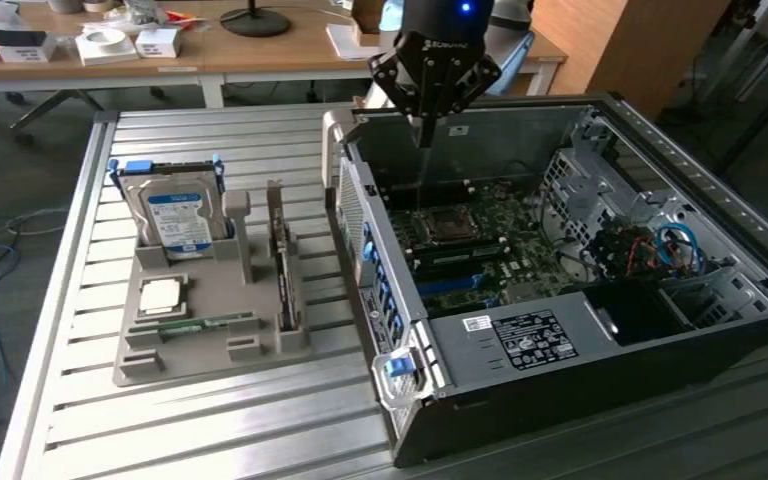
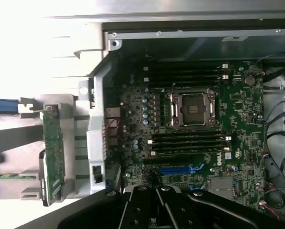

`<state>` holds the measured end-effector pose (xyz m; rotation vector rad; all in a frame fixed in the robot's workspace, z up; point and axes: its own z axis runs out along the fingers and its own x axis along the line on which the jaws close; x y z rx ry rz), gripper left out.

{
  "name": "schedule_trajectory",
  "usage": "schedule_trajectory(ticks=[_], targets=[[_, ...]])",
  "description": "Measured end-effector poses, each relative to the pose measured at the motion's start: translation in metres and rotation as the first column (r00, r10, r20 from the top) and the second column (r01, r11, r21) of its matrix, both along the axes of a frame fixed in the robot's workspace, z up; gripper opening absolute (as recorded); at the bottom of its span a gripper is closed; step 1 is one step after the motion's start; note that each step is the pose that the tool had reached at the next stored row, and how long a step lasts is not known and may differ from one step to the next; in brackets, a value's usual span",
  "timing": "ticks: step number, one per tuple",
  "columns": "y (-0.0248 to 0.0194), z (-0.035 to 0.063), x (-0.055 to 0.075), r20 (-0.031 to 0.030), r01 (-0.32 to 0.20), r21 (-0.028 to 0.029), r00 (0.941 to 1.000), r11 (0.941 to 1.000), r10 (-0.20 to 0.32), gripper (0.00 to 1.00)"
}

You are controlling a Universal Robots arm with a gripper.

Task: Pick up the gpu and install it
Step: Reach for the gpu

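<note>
1. Okay, my gripper [image 1: 423, 138] hangs over the open case [image 1: 651, 385], fingers pinched together, empty.
2. The gpu [image 1: 281, 262] stands in the holder [image 1: 204, 362], at 8 o'clock in the exterior view.
3. Risk: pinched fingers would butt the card's edge and tip it.

1. Your worktop [image 1: 184, 420] is ribbed bare metal with a dull, brushed sheen.
2. The holder tray [image 1: 211, 355] looks to you like matt grey plastic.
3. The hard drive [image 1: 177, 215] shows silver metal under a glossy blue-white label.
4. The gpu [image 2: 52, 152] is bare green circuit board, low in gloss.
5. The case [image 1: 518, 120] gives you raw grey sheet metal inside and matt black outside.
6. Your claw [image 1: 424, 140] is matt black.
</note>
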<state>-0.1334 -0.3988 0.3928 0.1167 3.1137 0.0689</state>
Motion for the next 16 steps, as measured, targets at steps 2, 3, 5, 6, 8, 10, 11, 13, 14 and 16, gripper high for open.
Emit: schedule_trajectory(ticks=[2,3,5,6,8,10,11,13,14,16], targets=[[0.0000,-0.0002,-0.005,0.0000,0.000,-0.0001,1.0000,1.0000,0.000,0.11],[0.0000,-0.0004,-0.008,0.0000,0.000,-0.0001,1.0000,1.0000,0.000,0.11],[0.0000,-0.0006,-0.014,0.0000,0.000,0.0000,1.0000,1.0000,0.000,0.11],[0.0000,-0.0007,-0.017,0.0000,0.000,0.0001,1.0000,1.0000,0.000,0.11],[0.0000,-0.0009,-0.022,0.0000,0.000,0.0000,1.0000,1.0000,0.000,0.11],[0.0000,-0.0013,-0.026,0.0000,0.000,-0.0001,1.0000,1.0000,0.000,0.11],[0.0000,-0.0015,-0.029,0.0000,0.000,0.0000,1.0000,1.0000,0.000,0.11],[0.0000,-0.0018,-0.034,0.0000,0.000,-0.0001,1.0000,1.0000,0.000,0.11],[0.0000,-0.0021,-0.036,0.0000,0.000,0.0000,1.0000,1.0000,0.000,0.11],[0.0000,-0.0025,-0.041,0.0000,0.000,-0.0001,1.0000,1.0000,0.000,0.11]])
